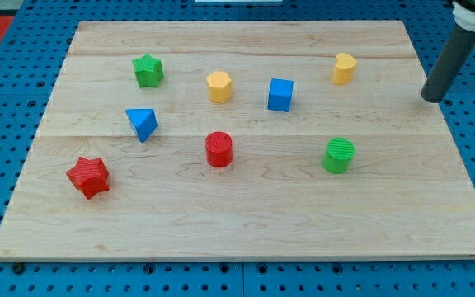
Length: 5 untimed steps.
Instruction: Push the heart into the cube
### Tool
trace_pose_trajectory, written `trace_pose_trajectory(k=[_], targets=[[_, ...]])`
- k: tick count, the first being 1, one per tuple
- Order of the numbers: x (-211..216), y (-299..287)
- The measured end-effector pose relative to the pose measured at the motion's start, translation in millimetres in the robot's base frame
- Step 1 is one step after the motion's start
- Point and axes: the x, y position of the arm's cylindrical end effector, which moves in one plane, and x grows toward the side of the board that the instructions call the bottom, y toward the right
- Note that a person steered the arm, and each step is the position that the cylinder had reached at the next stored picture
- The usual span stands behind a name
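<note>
My tip (432, 100) stands at the board's (246, 231) right edge, well apart from every block. Between it and the yellow heart (344, 68) the surface is open. From the heart leftward to the blue cube (280, 94) nothing intervenes. The green cylinder (338, 155) sits below this lane, clear of it. The yellow hexagon (218, 86) stands just beyond the cube on the left.
</note>
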Motion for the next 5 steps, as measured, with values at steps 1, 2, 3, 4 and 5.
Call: trace_pose_trajectory(k=[1,2,3,4,5], targets=[[0.0,3.0],[0.1,-4.4],[0.0,-6.2],[0.0,-6.2],[-0.1,-6.2]])
